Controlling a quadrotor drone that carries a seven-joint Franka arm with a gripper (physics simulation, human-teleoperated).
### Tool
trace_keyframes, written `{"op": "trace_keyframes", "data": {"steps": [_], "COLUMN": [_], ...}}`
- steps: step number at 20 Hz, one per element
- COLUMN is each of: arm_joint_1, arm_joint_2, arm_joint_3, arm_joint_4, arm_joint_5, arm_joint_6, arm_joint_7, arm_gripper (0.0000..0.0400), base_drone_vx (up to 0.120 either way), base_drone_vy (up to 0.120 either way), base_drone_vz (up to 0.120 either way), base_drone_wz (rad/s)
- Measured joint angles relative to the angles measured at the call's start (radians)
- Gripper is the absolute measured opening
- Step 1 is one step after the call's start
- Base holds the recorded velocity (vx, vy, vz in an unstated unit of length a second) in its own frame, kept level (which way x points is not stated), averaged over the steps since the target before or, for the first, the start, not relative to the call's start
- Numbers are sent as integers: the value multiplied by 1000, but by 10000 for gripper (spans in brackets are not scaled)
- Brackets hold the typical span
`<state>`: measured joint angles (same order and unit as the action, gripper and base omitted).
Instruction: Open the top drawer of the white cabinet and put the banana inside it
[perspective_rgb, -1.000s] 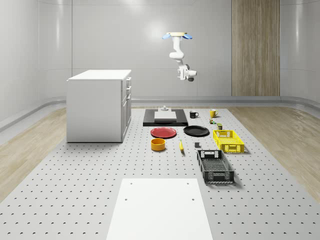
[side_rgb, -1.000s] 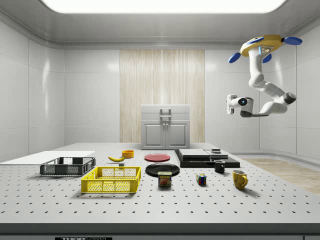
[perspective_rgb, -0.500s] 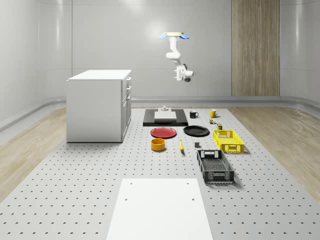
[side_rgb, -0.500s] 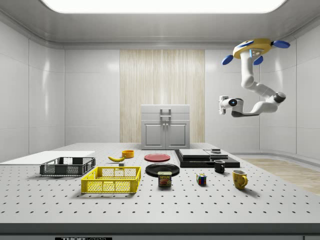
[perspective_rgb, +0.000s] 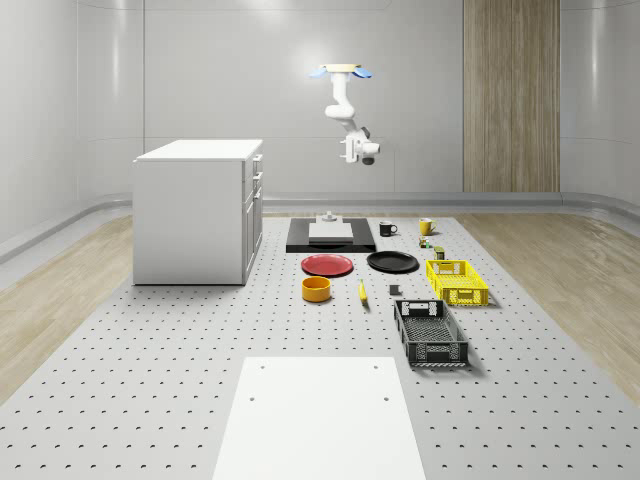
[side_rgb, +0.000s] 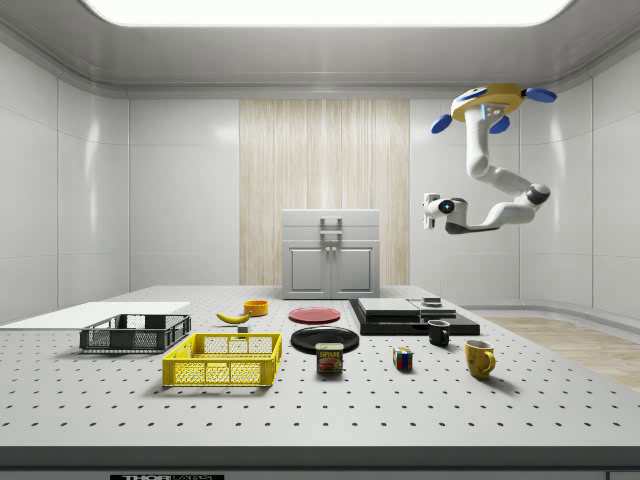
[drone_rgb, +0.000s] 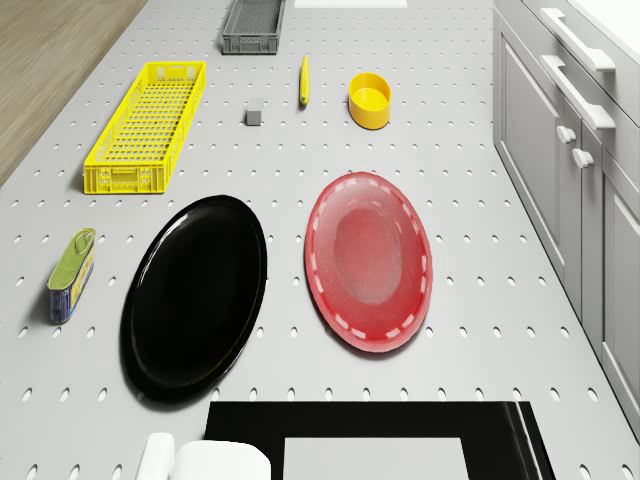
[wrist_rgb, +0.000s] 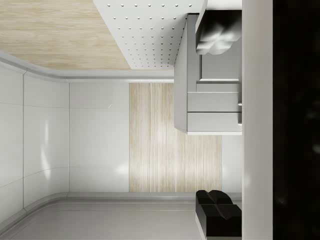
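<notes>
Your drone (side_rgb: 488, 99) hovers high in the air over the far end of the perforated table (perspective_rgb: 150, 380), roughly above the black slab (perspective_rgb: 331, 240) that lies there, with the arm hanging below it and bent toward the white cabinet (perspective_rgb: 197, 210). Your gripper (side_rgb: 430, 211) hangs well above the table and well apart from the cabinet, pointing sideways at it in the side view; whether it is open or closed you cannot tell from these pictures. The top drawer (side_rgb: 331, 226) sits flush with the cabinet front, not pulled out. The banana (perspective_rgb: 362, 292) lies on the table just beside the orange bowl (perspective_rgb: 316, 289), between that bowl and the yellow crate (perspective_rgb: 457, 282), untouched and well away from the cabinet. From the drone's own camera you look down on the red plate (drone_rgb: 368, 260) and the black plate (drone_rgb: 195, 294) side by side, with the banana and bowl beyond them
</notes>
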<state>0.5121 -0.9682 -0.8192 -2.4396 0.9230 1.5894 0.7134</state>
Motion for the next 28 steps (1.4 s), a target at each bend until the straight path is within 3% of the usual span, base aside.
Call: {"op": "trace_keyframes", "data": {"steps": [28], "arm_joint_1": [99], "arm_joint_2": [-98], "arm_joint_3": [-37], "arm_joint_4": [-13], "arm_joint_5": [-75], "arm_joint_6": [91], "arm_joint_7": [62], "arm_gripper": [400], "base_drone_vx": [120], "base_drone_vy": [-120], "base_drone_vz": [0], "base_drone_wz": [0]}}
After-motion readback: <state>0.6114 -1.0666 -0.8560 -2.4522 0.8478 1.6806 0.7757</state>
